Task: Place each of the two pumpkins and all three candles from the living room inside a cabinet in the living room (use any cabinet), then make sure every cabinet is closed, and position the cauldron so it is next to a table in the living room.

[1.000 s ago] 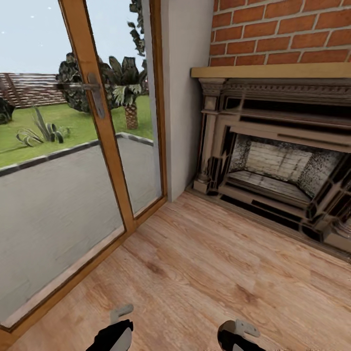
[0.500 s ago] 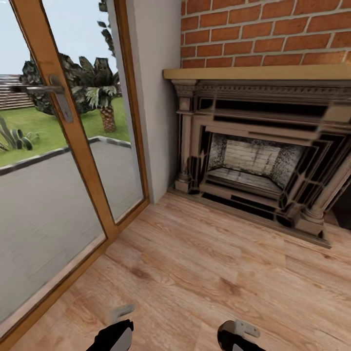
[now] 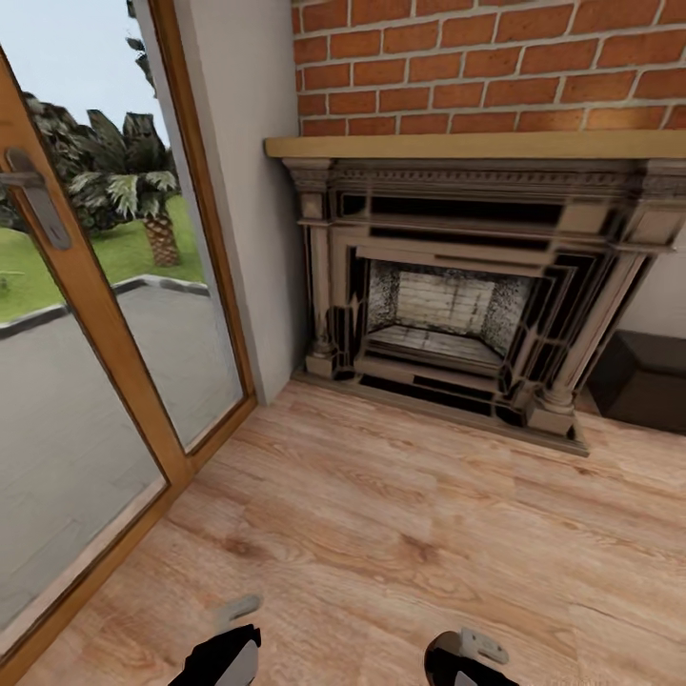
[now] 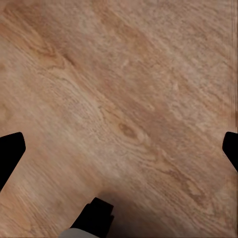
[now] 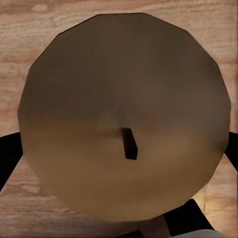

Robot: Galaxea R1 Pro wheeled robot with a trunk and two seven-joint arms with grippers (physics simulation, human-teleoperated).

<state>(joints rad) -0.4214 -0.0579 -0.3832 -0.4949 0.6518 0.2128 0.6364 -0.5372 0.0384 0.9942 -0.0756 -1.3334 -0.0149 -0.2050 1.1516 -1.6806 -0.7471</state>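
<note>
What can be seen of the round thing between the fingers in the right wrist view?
It looks like a candle, seen end-on from above its top. The outline is a round, faceted disc. The surface is smooth and matte, and dull tan-brown in this light. A short dark wick stands near the middle. The right gripper seems to hold it, with a dark finger meeting each side. The wooden floor lies beyond it. Its height and sides are hidden.
</note>
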